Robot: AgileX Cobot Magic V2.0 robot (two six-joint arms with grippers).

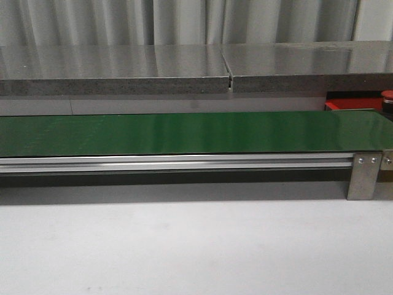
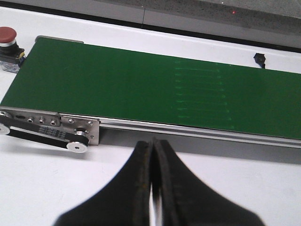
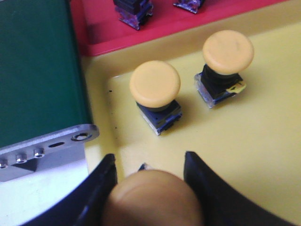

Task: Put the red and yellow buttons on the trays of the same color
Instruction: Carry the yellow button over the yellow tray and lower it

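My right gripper (image 3: 149, 160) is shut on a yellow button (image 3: 153, 197), whose blurred cap fills the space between the fingers, just above the yellow tray (image 3: 263, 155). Two more yellow buttons (image 3: 155, 84) (image 3: 228, 49) stand upright on that tray. The red tray (image 3: 99, 33) lies just beyond it and carries two dark button bodies (image 3: 133, 12) whose caps are cut off. In the front view a strip of the red tray (image 1: 347, 104) shows at the far right. My left gripper (image 2: 152, 141) is shut and empty over the white table. A red button (image 2: 7, 35) stands beside the belt's end.
The long green belt (image 1: 184, 132) crosses the table on an aluminium rail (image 1: 178, 163). Its metal end bracket (image 3: 47, 146) sits close beside the yellow tray. A small black piece (image 2: 259, 59) lies behind the belt. A grey shelf (image 1: 184, 70) runs along the back.
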